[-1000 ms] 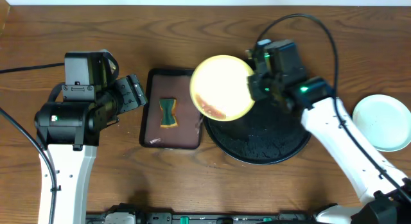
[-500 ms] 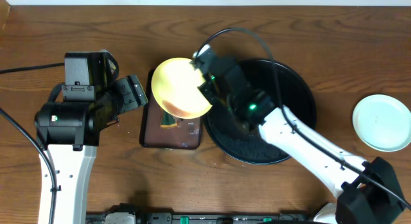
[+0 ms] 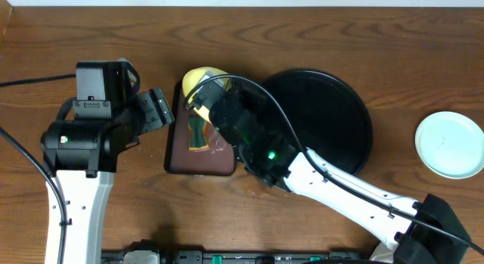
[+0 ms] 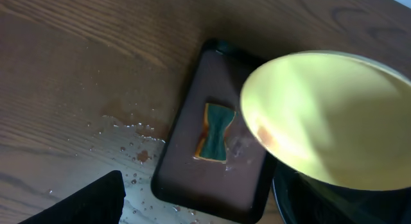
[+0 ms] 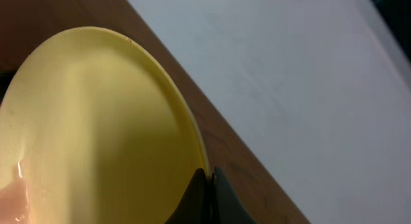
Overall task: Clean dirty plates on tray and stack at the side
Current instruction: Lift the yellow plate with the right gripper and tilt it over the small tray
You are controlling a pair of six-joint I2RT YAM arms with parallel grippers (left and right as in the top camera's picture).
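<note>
My right gripper (image 5: 209, 185) is shut on the rim of the pale yellow plate (image 5: 96, 121), which it holds tilted above the far end of the dark-brown rectangular tray (image 3: 181, 154). A red-brown smear (image 4: 263, 135) marks the plate's face (image 4: 327, 115). From overhead only the plate's top edge (image 3: 200, 76) shows past the right arm. The round black tray (image 3: 333, 97) holds nothing. A mint-white plate (image 3: 452, 144) lies on the table at the far right. My left gripper (image 3: 157, 111) stands open just left of the brown tray, nothing between its fingers (image 4: 90, 201).
A green and yellow sponge (image 3: 198, 133) lies in the brown tray (image 4: 218, 179). Water drops (image 4: 128, 140) spot the table to the left of it. The right arm stretches across the lower left of the black tray.
The right arm has swung left, carrying the yellow plate from over the black tray to above the brown tray, tilting it further on edge. The left arm has not moved.
</note>
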